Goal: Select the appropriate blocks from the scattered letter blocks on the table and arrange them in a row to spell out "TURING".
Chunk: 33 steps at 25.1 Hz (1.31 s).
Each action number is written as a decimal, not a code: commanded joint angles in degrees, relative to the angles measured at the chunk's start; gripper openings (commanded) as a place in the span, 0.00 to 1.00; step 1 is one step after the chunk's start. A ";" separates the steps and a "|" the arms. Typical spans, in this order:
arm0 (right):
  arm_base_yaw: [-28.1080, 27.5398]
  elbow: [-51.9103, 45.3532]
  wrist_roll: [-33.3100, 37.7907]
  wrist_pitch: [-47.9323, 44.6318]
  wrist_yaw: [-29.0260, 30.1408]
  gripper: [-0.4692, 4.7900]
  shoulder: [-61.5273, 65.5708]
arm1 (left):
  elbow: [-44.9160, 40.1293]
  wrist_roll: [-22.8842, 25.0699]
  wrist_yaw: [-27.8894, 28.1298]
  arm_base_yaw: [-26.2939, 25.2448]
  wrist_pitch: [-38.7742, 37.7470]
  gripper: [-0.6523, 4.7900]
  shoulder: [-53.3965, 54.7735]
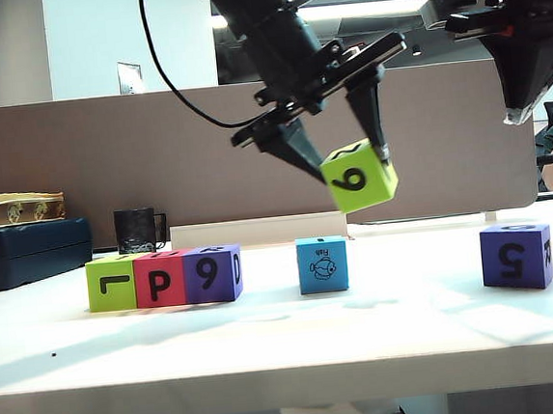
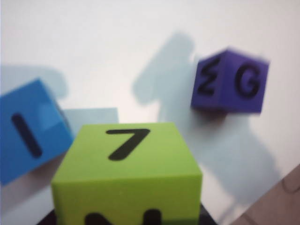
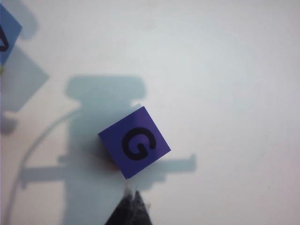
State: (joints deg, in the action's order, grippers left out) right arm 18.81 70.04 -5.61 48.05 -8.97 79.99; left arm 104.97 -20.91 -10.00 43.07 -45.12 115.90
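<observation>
The left end effector [image 1: 341,167] is gripping a lime green block [image 1: 359,176] between its fingers, holding it tilted in the air above the table [image 1: 289,346], over the light blue fish block [image 1: 322,265]. Three blocks are sitting touching in a row toward the table's left edge: lime green [image 1: 111,284], red [image 1: 159,279], purple [image 1: 213,274]. The right end effector [image 3: 129,206] is hovering with its fingertips pressed together, holding nothing, above the purple G block [image 3: 134,141] near the right edge.

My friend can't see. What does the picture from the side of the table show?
The left gripper holds a lime green block in the air above the white table. Below, three blocks touch in a row, and two stand apart.
</observation>
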 commanded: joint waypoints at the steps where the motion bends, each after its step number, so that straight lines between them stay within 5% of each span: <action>1: 0.07 0.20 -0.46 -0.22 -0.17 0.09 -0.26 | 0.02 -4.68 2.78 0.76 6.99 0.61 0.94; 14: 0.02 0.17 -0.46 -0.04 -0.33 0.09 -0.26 | 0.02 -9.79 8.20 2.10 14.82 0.61 6.67; 33: 0.02 0.17 -0.46 0.22 -0.33 0.09 -0.26 | 0.02 -11.28 7.63 2.38 10.88 0.55 9.51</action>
State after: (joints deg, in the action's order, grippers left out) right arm 18.81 70.04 -5.91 48.51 -9.21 79.99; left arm 104.86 -32.01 -2.17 45.25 -34.13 125.19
